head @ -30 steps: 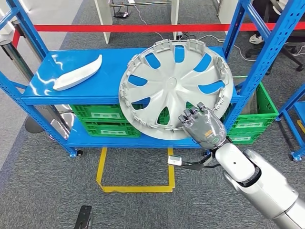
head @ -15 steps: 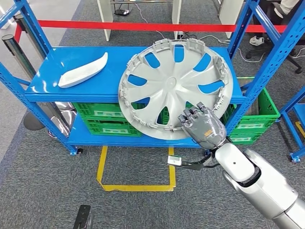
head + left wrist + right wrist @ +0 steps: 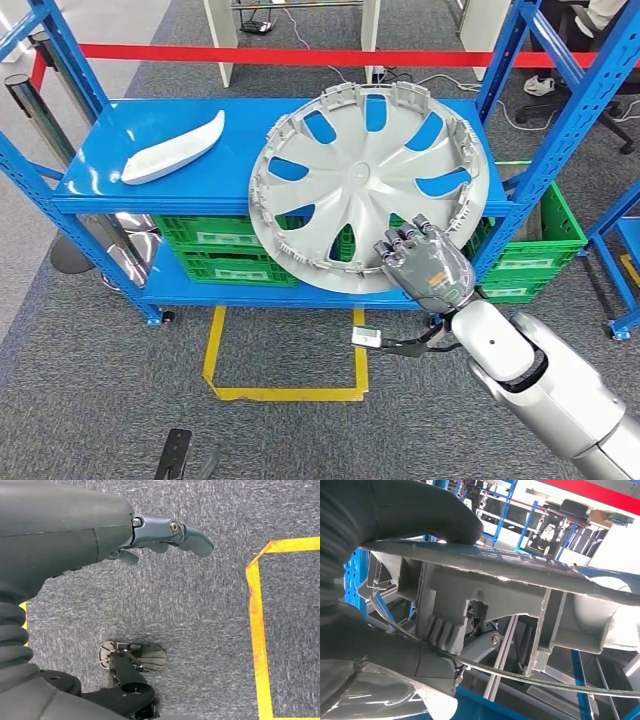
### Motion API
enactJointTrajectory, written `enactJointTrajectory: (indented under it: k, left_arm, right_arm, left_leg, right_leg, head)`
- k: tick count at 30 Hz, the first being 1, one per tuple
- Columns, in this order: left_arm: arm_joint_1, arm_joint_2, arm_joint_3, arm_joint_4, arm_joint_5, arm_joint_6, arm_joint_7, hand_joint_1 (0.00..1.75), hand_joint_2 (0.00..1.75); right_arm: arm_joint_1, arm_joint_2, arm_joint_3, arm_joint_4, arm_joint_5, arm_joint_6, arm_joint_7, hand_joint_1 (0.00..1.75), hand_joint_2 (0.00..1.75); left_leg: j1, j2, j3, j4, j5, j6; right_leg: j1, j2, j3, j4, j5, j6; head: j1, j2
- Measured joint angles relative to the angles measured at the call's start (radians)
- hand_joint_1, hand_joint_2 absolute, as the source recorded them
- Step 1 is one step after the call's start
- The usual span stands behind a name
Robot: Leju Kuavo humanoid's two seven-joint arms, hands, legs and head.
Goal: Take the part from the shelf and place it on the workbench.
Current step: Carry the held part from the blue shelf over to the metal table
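Here the right hand (image 3: 428,268) was clamped on the near rim of the hubcap (image 3: 368,185), which was tilted over the front edge of the shelf (image 3: 211,180), hollow side up. It was judged light, stiff and springy, best gripped at the rim; being round, no long axis was seen. The left hand (image 3: 166,535) hung unloaded, fingers apart.

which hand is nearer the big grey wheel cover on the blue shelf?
Right. The right hand grips the big grey plastic wheel cover at its near rim. The left hand hangs over grey carpet, away from it.
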Motion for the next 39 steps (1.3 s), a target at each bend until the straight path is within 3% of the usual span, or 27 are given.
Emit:
enactJointTrajectory:
  k: [17,19,21,23,26,27,28,29,31,33,36,38,39]
  left_arm:
    - [0.0,0.0,0.0,0.0,0.002,-0.002,0.003,0.0,0.0]
    - [0.0,-0.001,0.0,0.0,0.002,-0.002,0.003,0.0,0.0]
    - [0.0,-0.002,-0.001,0.0,0.002,-0.003,0.003,0.0,0.0]
    - [-0.002,-0.004,-0.002,0.0,0.002,-0.006,0.003,0.0,0.0]
    - [-0.004,-0.008,-0.002,0.0,0.004,-0.011,0.002,0.0,0.0]
    - [-0.004,-0.009,-0.002,0.0,0.005,-0.012,0.001,0.0,0.0]
    - [-0.003,-0.01,-0.002,0.0,0.008,-0.012,-0.001,0.0,0.0]
    - [-0.003,-0.011,-0.002,0.0,0.011,-0.012,-0.006,0.0,0.0]
    - [-0.003,-0.01,-0.001,0.0,0.02,-0.011,-0.018,0.0,0.0]
    - [-0.003,-0.01,0.0,0.0,0.031,-0.004,-0.036,0.0,0.0]
    - [-0.003,-0.01,0.002,0.0,0.048,0.023,-0.078,0.0,0.0]
    - [-0.003,-0.012,-0.003,-0.002,0.072,0.056,-0.105,0.0,0.0]
    - [-0.003,-0.013,-0.011,-0.004,0.09,0.07,-0.112,0.0,0.0]
  right_arm:
    - [0.001,0.0,0.0,0.0,-0.018,-0.002,-0.017,1.75,1.75]
    - [0.001,0.0,0.0,-0.002,-0.023,-0.003,-0.022,1.75,1.75]
    - [0.001,0.0,0.0,-0.006,-0.031,-0.003,-0.025,1.75,1.75]
    - [0.001,-0.001,0.0,-0.008,-0.041,-0.003,-0.03,1.75,1.75]
    - [0.001,-0.003,0.0,-0.009,-0.054,-0.004,-0.037,1.75,1.75]
    - [0.003,-0.005,0.0,-0.009,-0.055,-0.004,-0.039,1.75,1.75]
    - [0.005,-0.006,0.0,-0.009,-0.056,-0.004,-0.041,1.75,1.75]
    - [0.005,-0.007,0.0,-0.009,-0.056,-0.003,-0.041,1.75,1.75]
    - [0.003,-0.008,0.0,-0.009,-0.056,-0.003,-0.041,1.75,1.75]
    - [0.0,-0.008,0.0,-0.012,-0.056,-0.003,-0.041,1.75,1.75]
    - [0.0,-0.012,0.0,-0.015,-0.056,-0.002,-0.041,1.75,1.75]
    - [-0.003,-0.016,0.0,-0.018,-0.059,-0.002,-0.041,1.75,1.75]
    - [-0.006,-0.017,0.0,-0.02,-0.061,-0.002,-0.041,1.75,1.75]
  left_leg:
    - [0.0,0.0,0.0,0.0,0.0,0.0]
    - [-0.002,0.0,0.0,0.002,-0.001,0.005]
    - [-0.002,0.004,0.009,-0.015,0.006,0.018]
    - [0.003,0.014,0.027,-0.046,0.02,0.029]
    - [0.008,0.032,0.034,-0.056,0.022,0.033]
    - [0.009,0.038,0.034,-0.054,0.02,0.03]
    - [0.012,0.044,0.034,-0.049,0.016,0.025]
    - [0.016,0.05,0.034,-0.042,0.01,0.018]
    - [0.021,0.063,0.031,-0.019,-0.007,-0.001]
    - [0.019,0.075,0.026,0.005,-0.022,-0.017]
    - [0.021,0.091,0.026,0.013,-0.029,-0.028]
    - [0.026,0.066,0.014,0.051,-0.063,-0.034]
    - [0.027,0.046,-0.006,0.102,-0.095,-0.036]
  right_leg:
    - [0.0,0.0,0.0,0.0,0.0,0.0]
    - [-0.003,0.0,0.002,-0.006,0.003,0.005]
    - [-0.005,0.002,0.004,-0.014,0.007,0.014]
    - [-0.002,0.005,-0.017,0.025,-0.02,0.018]
    - [-0.006,0.004,-0.11,0.207,-0.099,0.023]
    - [-0.008,0.003,-0.132,0.245,-0.104,0.027]
    - [-0.012,0.0,-0.136,0.247,-0.091,0.032]
    - [-0.016,-0.007,-0.119,0.209,-0.061,0.037]
    - [-0.019,-0.041,-0.059,0.086,-0.006,0.047]
    - [-0.016,-0.058,-0.028,0.029,0.005,0.037]
    - [-0.013,-0.03,-0.035,0.036,0.004,0.007]
    - [-0.015,-0.01,-0.036,0.035,0.008,-0.007]
    - [-0.015,0.0,-0.037,0.035,0.009,-0.011]
  head:
    - [0.0,0.0]
    - [0.0,0.0]
    - [0.0,0.0]
    - [0.002,0.0]
    - [0.003,0.0]
    - [0.003,0.0]
    - [0.003,0.0]
    - [0.003,0.0]
    - [0.005,0.0]
    - [0.004,0.0]
    - [-0.001,0.0]
    - [-0.002,0.0]
    - [-0.003,0.0]
